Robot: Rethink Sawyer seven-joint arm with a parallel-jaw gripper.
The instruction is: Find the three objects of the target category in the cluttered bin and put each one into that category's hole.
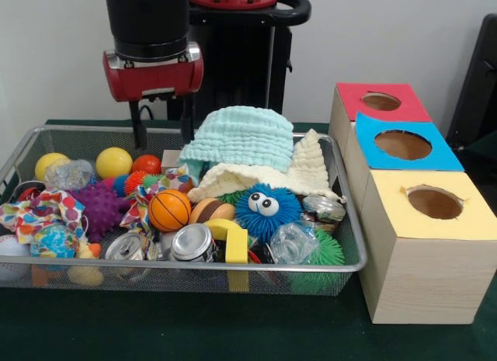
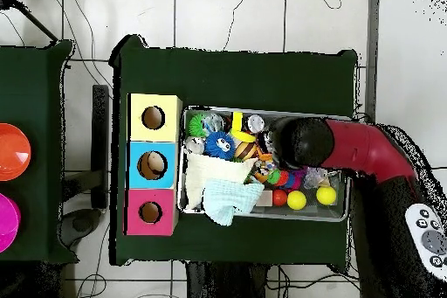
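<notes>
Unlabelled silver can (image 1: 192, 243) in bin (image 1: 233, 265)

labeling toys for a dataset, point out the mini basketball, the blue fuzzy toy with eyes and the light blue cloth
mini basketball (image 1: 168, 210), front view, middle of its orange face
blue fuzzy toy (image 1: 268, 213), front view, fuzz just below its eyes
light blue cloth (image 1: 242, 137), front view, centre of the folded top

- A dark green cloth (image 2: 236, 67) covers the worktop, bare along every edge.
- A second green-covered table (image 2: 35, 76) stands just beside the worktop's edge in the overhead view.
- On that table's outer edge lie an orange disc (image 2: 10, 151) and a pink disc (image 2: 7, 223), both cut off by the frame.
- A grey button pad (image 2: 428, 240) sits off the worktop's opposite edge.
- Thin cables (image 2: 232, 15) trail over the pale tiled floor (image 2: 131, 15).
- A white wall (image 1: 54, 50) rises behind the worktop.
</notes>
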